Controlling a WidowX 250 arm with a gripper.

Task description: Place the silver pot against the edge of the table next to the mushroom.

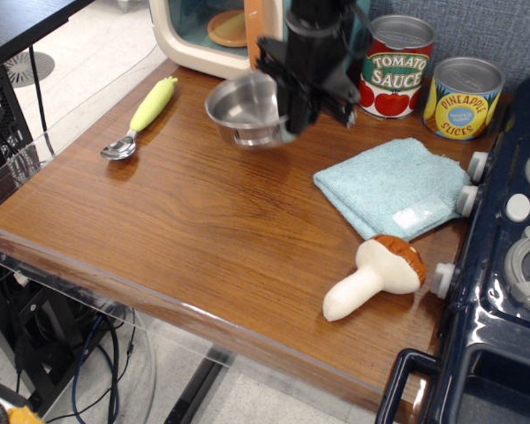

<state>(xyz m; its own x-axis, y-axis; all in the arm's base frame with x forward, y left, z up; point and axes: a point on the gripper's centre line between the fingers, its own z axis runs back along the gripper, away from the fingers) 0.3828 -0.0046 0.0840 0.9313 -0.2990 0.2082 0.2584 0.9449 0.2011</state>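
Note:
The silver pot [243, 110] is a small shiny steel pot, lifted off the brown wood table [203, 230] near the back middle. My black gripper [289, 119] is shut on the pot's right rim and holds it in the air. The mushroom [375, 276], with a cream stem and orange-brown cap, lies at the front right of the table, close to the stove's side. The table's clear acrylic rim [115, 305] runs along the front edge.
A light blue cloth [393, 185] lies right of the pot. A tomato sauce can [397, 66] and a pineapple can [462, 97] stand at the back right. A spoon with a green handle [143, 115] lies at the left. A toy microwave [203, 31] stands behind. A dark blue stove [503, 265] borders the right side.

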